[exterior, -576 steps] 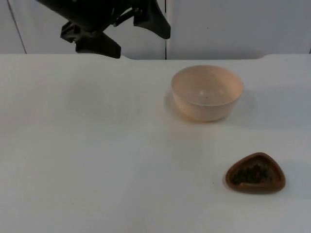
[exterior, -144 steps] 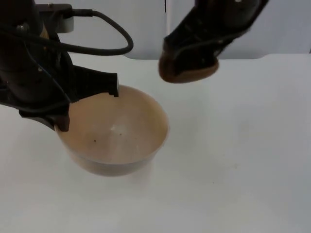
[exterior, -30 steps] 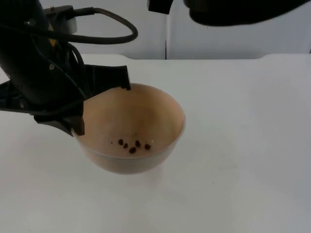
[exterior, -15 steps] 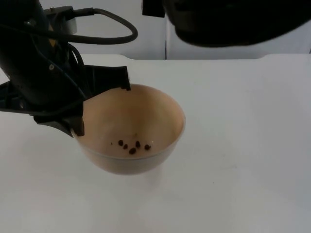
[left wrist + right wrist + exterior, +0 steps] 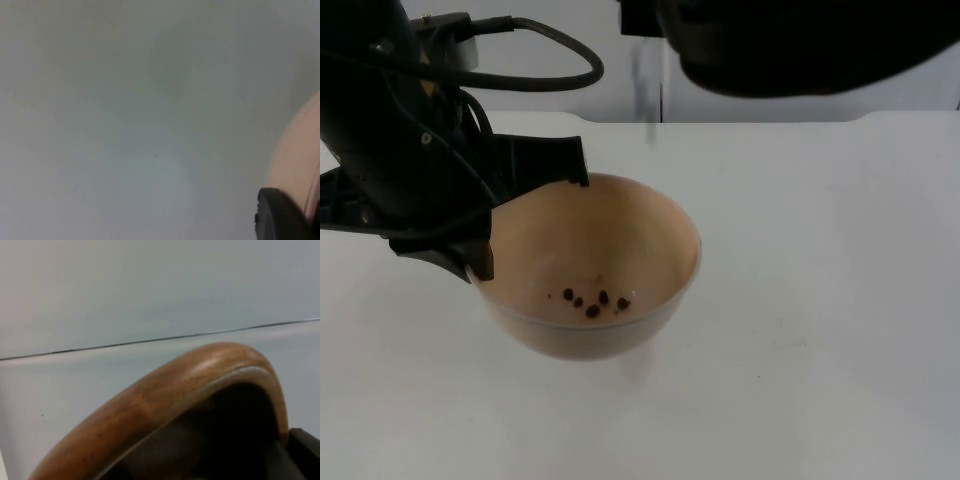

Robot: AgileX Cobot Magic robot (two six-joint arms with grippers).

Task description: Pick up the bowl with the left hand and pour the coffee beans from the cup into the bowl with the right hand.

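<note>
Beige bowl [image 5: 588, 268], gripped at its left rim by your left gripper [image 5: 480, 215], holds beans [image 5: 593, 300]; right gripper apparently clamps the wooden cup [image 5: 165, 395].

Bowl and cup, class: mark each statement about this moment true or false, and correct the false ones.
1. The left gripper holds the bowl by its rim. True.
2. The bowl is empty. False: a few coffee beans lie in its bottom.
3. The cup is brown and wooden-looking. True.
4. The cup stands on the table beside the bowl. False: it is at the right gripper, close before the right wrist camera.
</note>
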